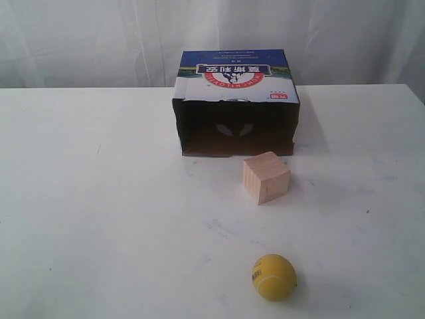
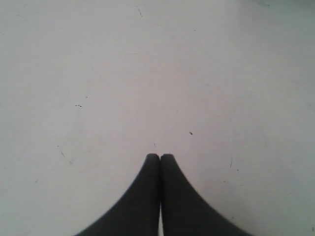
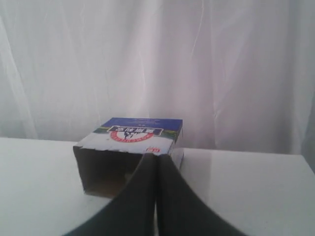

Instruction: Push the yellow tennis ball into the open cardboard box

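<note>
Yellow, the tennis ball (image 1: 273, 276) is found well before the open cardboard box (image 1: 236, 109), wooden cube (image 1: 265, 177) between. Both the left claw (image 2: 160, 156) and right claw (image 3: 156, 157) are closed, empty; the cube should be skirted.

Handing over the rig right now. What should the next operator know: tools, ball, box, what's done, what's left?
Left tool shut, above the table.
Right tool shut, pointing at the open cardboard box.
Yellow tennis ball lies on the table, outside the box; a wooden cube stands between them.
Done: nothing yet.
Left: push the ball past the cube into the box.
</note>
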{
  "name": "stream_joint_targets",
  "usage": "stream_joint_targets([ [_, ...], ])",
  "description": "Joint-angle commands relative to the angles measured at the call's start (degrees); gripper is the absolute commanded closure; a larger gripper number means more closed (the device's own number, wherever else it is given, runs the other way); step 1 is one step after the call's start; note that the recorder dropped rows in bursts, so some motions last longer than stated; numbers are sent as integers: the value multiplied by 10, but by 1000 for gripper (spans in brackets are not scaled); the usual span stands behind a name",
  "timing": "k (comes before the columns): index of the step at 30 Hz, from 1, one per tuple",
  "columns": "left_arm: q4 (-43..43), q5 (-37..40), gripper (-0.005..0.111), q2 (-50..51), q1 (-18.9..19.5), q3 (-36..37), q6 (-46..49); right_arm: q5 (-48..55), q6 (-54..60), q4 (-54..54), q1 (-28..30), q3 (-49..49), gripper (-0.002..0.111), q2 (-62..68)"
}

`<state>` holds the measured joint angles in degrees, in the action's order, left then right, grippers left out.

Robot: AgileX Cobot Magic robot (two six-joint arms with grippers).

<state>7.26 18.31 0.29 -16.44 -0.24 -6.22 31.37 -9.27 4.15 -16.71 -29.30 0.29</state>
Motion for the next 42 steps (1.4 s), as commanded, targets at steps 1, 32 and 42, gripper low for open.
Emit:
stream_joint_targets([
  [1,1,9,107,-3,-3,2,1,126,32,-80,2,-52,108,37],
  [32,1,9,107,-3,-3,2,1,125,247,-267,-164,-106,108,646],
  [42,1,9,107,-3,-3,2,1,87,247,-244,-170,-106,108,756],
])
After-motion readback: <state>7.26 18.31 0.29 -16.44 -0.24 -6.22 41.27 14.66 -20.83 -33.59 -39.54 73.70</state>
